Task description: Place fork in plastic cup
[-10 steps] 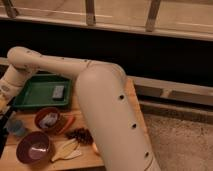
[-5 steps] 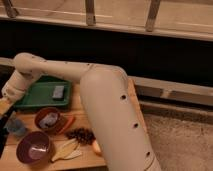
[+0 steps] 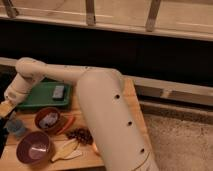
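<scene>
The plastic cup point(image 3: 16, 128) is small, dull blue-grey and stands at the left edge of the wooden table point(image 3: 131, 107). My gripper point(image 3: 5, 108) is at the far left of the view, just above and left of the cup, at the end of the big cream arm point(image 3: 107, 120) that crosses the table. The fork does not show; it may be hidden at the gripper.
A green tray point(image 3: 42, 98) with a dark bar point(image 3: 59, 92) lies at the back. A brown bowl point(image 3: 48, 119) holds something grey. A purple bowl point(image 3: 34, 148), a red pepper point(image 3: 68, 124), dark bits point(image 3: 80, 135) and a yellow banana point(image 3: 65, 150) lie at the front.
The arm's wrist has swung slightly right and down, and the gripper has come lower, closer to the blue-grey cup. The things on the table have not moved.
</scene>
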`<action>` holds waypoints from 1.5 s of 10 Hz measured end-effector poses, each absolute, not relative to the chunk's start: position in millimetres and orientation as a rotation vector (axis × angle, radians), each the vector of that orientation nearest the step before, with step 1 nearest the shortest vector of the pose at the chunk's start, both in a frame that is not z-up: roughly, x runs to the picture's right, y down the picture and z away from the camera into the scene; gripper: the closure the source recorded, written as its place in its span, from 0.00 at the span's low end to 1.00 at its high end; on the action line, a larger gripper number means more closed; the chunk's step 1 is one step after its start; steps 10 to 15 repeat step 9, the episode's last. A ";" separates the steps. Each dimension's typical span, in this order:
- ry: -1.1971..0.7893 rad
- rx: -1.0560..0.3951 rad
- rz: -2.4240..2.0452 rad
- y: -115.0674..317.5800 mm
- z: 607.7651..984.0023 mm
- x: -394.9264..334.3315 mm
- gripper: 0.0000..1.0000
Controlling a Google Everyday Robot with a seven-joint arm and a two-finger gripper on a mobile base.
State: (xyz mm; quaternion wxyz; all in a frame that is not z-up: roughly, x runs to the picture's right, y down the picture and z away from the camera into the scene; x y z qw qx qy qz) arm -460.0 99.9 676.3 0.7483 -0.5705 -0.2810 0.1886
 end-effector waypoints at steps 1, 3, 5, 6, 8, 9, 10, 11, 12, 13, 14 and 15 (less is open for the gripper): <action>-0.592 -1.268 0.428 104.8 684.2 -459.6 0.81; -0.549 -1.307 0.463 112.1 699.6 -456.9 0.81; -0.515 -1.338 0.488 115.5 711.7 -453.2 0.81; -0.507 -1.348 0.491 115.8 713.7 -453.6 0.79; -0.497 -1.362 0.491 117.2 715.4 -455.5 0.61; -0.493 -1.366 0.490 117.7 715.7 -455.7 0.50; -0.493 -1.366 0.490 117.7 715.7 -455.7 0.50; -0.493 -1.366 0.490 117.7 715.7 -455.7 0.50; -0.493 -1.366 0.490 117.7 715.7 -455.7 0.50; -0.493 -1.366 0.490 117.7 715.7 -455.7 0.50; -0.493 -1.366 0.490 117.7 715.7 -455.7 0.50; -0.493 -1.366 0.490 117.7 715.7 -455.7 0.50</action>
